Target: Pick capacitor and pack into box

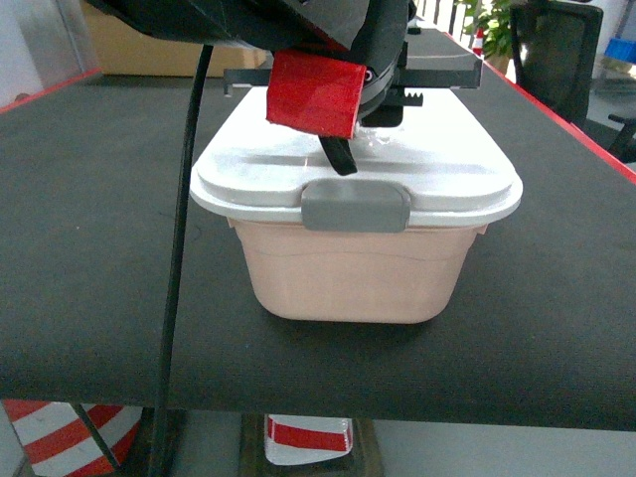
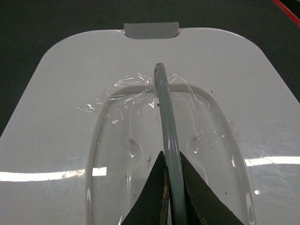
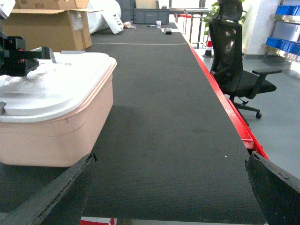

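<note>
Left gripper [image 2: 171, 187] pinches the grey handle [image 2: 164, 112] on the pink box's white lid [image 1: 437, 159]. Right gripper [image 3: 168, 187] hangs spread wide over the black table [image 3: 164, 93], right of the box [image 3: 56, 136].

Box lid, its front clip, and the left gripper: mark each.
box lid [image 1: 437, 149], head view, right top surface.
front clip [image 1: 355, 206], head view, clip's middle.
left gripper [image 2: 171, 187], left wrist view, closed on the lid handle.

The surface [image 1: 89, 248] is long, covered w/ dark grey matting, w/ a red edge strip on the right side. The box [image 1: 353, 268], pale pink w/ white lid closed, stands directly on it near the front edge. At the far end a brown carton [image 3: 47, 26] stands on it.
</note>
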{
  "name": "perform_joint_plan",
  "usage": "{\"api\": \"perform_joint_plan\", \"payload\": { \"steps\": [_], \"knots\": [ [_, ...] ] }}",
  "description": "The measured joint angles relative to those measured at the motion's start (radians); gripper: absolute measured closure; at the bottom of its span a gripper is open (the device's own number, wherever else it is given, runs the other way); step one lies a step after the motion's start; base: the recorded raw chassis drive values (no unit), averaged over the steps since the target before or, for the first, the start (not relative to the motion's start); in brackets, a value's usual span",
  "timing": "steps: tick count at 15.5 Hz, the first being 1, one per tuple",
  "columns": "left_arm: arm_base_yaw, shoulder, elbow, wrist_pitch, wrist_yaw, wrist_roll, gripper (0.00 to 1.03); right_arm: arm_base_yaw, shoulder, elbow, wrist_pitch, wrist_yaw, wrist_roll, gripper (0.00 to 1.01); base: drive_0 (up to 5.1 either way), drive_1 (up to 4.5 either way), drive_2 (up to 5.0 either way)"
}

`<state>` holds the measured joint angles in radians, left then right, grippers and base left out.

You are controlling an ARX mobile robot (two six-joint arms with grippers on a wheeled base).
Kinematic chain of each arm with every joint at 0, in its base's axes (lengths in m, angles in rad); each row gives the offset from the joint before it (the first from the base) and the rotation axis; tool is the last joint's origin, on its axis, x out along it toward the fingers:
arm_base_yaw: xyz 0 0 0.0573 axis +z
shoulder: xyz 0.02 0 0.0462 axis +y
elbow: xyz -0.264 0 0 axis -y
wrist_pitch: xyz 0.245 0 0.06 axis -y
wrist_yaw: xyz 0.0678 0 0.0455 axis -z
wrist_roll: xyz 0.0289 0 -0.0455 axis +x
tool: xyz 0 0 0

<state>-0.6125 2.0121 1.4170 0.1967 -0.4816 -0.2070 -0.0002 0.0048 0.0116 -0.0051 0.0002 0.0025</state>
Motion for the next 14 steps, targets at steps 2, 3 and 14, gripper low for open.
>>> {"api": "perform_joint_plan", "payload": {
  "steps": [2, 3, 14],
  "knots": [
    [0.000, 0.000, -0.023, 0.024, 0.022, 0.001, 1.01, 0.000, 0.000, 0.000, 0.000, 0.000, 0.000, 0.03, 0.0, 0.00, 0.0],
    [0.000, 0.000, -0.035, 0.056, 0.032, 0.004, 0.95, 0.000, 0.000, 0.000, 0.000, 0.000, 0.000, 0.03, 0.0, 0.00, 0.0],
    [0.083, -0.380, -0.312, 0.549, 0.196, 0.066, 0.05, 0.000, 0.000, 0.000, 0.000, 0.000, 0.000, 0.03, 0.0, 0.00, 0.0]
  ]
}}
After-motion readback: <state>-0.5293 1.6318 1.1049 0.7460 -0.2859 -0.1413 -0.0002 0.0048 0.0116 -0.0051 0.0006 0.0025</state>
